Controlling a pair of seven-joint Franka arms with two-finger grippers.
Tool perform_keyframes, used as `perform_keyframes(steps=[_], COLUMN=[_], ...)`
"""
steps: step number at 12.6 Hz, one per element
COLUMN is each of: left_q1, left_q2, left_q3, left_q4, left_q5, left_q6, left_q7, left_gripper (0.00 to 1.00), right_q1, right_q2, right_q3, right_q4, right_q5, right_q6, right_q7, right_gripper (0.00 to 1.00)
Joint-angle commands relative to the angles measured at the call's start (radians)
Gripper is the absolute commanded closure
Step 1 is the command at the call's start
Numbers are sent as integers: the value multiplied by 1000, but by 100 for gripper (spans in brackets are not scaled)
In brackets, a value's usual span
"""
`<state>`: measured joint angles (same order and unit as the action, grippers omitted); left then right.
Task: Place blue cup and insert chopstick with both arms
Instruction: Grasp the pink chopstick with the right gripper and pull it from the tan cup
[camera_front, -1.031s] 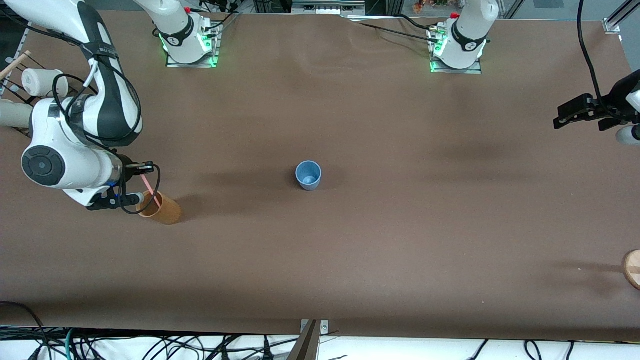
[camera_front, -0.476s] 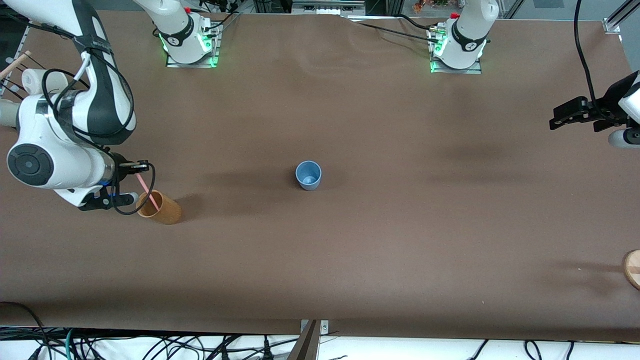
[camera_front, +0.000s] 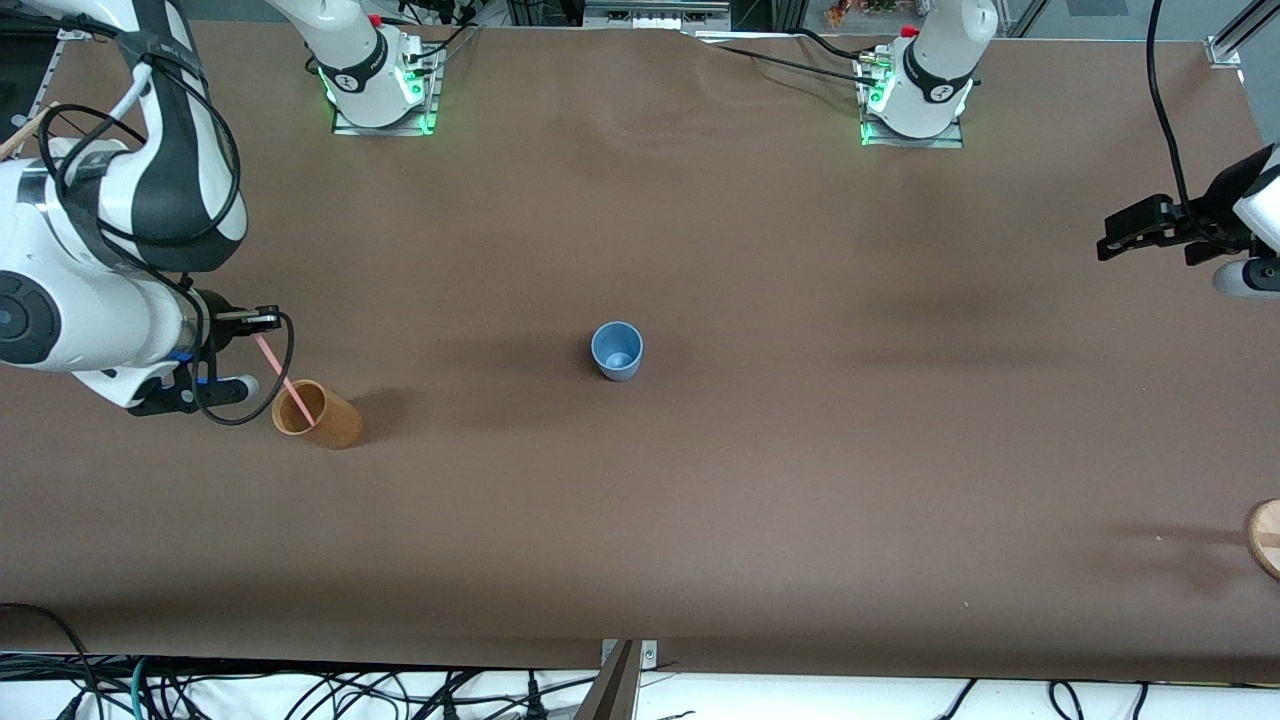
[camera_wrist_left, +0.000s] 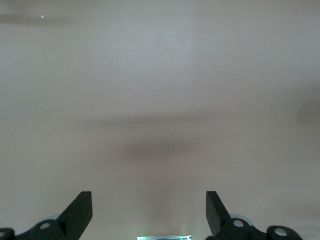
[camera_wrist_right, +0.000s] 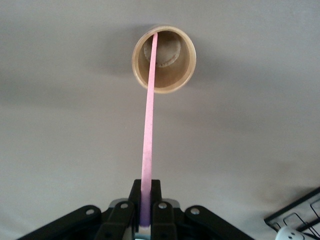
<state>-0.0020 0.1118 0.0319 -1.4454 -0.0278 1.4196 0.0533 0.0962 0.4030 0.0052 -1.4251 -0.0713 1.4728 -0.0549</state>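
Our right gripper (camera_front: 262, 320), jaws clamped on the pink chopstick (camera_front: 285, 377), has its tip in the brown cup (camera_front: 318, 420). The blue cup (camera_front: 617, 351) stands mid-desk, awaiting the stick. Our left gripper (camera_front: 1135, 229) waits, jaws apart.

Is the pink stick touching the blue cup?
Apart. The front view shows the chopstick held by the right tool, its lower end in the brown cup, with bare table between it and the blue cup.
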Motion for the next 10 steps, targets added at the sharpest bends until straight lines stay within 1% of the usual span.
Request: perform_keyframes(steps=[1,2,4,7,9,10], left_q1=[0,-3,-4,2,-1,0], left_q2=[-7,-7,-7,-7,-7,-7], left_q3=[-6,-6,-6,-6,-6,-6], left_q4=[-10,-10,-10,-7,-7,-7], left_q5=[-8,-8,-8,-6,-8,-8], left_q6=[10,10,10,10,10,10], left_q7=[23,22,17,23,22,22], left_gripper=[0,0,0,0,0,0], right_q1=[20,25,39,48,120,157], right_q2=[22,20,20,20,25,36], right_q3=[1,1,1,4,2,4], right_q4=[98,109,167,196,221,235], right_q5=[5,2,1,10,13,15], right_q6=[-94,-115,-178,-209,-204,-204], right_q7=[-14,-14,-16,-16,9,67], right_gripper=[100,100,100,100,100,100])
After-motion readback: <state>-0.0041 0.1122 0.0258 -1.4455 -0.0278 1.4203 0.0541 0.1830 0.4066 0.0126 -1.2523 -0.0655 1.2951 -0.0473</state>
